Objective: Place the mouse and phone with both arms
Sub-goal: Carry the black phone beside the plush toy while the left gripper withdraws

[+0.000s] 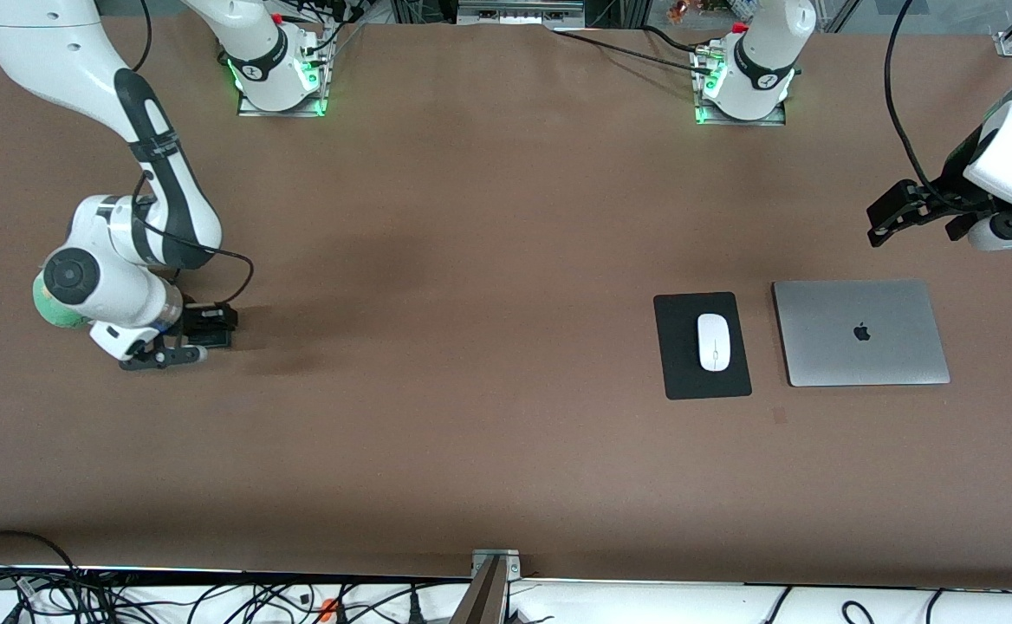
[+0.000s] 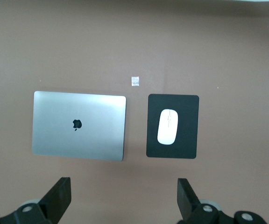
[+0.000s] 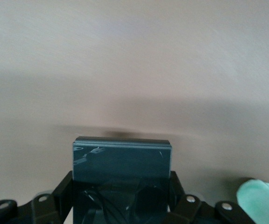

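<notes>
The right gripper [image 1: 198, 334] has its jaws clenched on the phone [image 3: 121, 161], a dark glossy slab pinched by its two side edges between the black fingers [image 3: 64, 191] and sticking out past the fingertips. In the front view the phone [image 1: 211, 325] shows as a small black block at the gripper's tip, low over the bare brown table [image 1: 437, 260] at the right arm's end; whether it touches the surface cannot be told. A pale green object [image 1: 51, 308] sits just beside the right arm's wrist, also seen at the edge of the right wrist view [image 3: 258, 200].

The left gripper [image 1: 883, 221] has its jaws released and spread wide, holding nothing, and it hangs in the air at the left arm's end of the table. Between its two fingers [image 2: 60, 196], well below, the left wrist view shows the white mouse [image 2: 168, 126] lying in the middle of a black mouse pad [image 2: 186, 147]. Just beside the pad, not touching it, lies a closed silver laptop [image 2: 92, 140] with a dark apple logo [image 2: 77, 123]. A small pale mark [image 2: 135, 80] sits on the table near both.
</notes>
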`<state>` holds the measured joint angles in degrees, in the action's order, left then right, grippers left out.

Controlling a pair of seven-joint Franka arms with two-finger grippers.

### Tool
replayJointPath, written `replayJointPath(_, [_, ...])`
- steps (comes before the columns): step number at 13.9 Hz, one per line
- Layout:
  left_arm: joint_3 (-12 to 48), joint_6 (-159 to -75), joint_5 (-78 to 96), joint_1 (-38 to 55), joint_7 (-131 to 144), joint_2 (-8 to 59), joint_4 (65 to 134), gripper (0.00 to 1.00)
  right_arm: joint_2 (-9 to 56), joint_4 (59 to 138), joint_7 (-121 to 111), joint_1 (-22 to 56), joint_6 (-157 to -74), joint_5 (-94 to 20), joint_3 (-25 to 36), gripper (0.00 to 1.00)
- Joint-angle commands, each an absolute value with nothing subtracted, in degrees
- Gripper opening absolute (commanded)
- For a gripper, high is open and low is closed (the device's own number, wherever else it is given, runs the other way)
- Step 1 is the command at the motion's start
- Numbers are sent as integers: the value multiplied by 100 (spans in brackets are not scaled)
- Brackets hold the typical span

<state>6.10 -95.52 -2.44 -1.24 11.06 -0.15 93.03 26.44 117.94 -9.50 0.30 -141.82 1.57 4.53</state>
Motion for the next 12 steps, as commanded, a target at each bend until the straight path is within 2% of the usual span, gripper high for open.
replayJointPath(1, [659, -9378, -211, -123, 1134, 97, 9088, 100, 2460, 12497, -1063, -272, -15158, 97, 334, 34])
replayJointPath(6, [668, -9352, -149, -106, 1169, 88, 9088, 100, 2610, 12507, -1072, -316, -15337, -378, 325, 36])
replayJointPath(7, [677, -9352, -158, -97, 1169, 88, 9079, 100, 2628, 12481, -1072, -316, -15328, -378, 325, 44])
replayJointPath(8, [677, -9352, -158, -97, 1169, 79, 9079, 100, 2637, 12463, -1081, -316, -15328, -378, 325, 93])
replayJointPath(9, [677, -9352, -150, -97, 1169, 79, 9079, 100, 2637, 12463, -1098, -316, -15319, -378, 325, 100])
replayJointPath(12, [677, -9352, -149, -97, 1178, 79, 9088, 100, 2602, 12393, -1125, -316, -15223, -378, 316, 100])
